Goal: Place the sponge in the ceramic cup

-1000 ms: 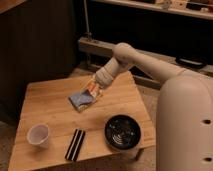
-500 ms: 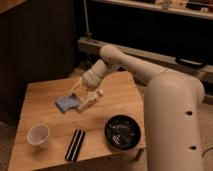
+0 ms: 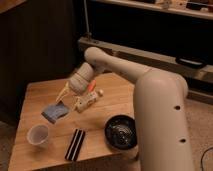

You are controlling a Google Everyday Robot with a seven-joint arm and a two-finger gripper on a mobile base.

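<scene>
Camera view: sponge held in the gripper, just short of the cup.
The gripper [image 3: 63, 98] is pinched shut on the far right edge of the blue-grey sponge [image 3: 55, 112], which hangs over the wooden surface [image 3: 42, 92]. The white ceramic cup [image 3: 38, 134] stands mouth up, nearer and slightly left of the sponge, close by.

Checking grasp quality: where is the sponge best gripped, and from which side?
Its upper edge, from above. The gripper, shut on the sponge there, hangs over the table near the ceramic cup; the thin soft pad dangles below it.
</scene>
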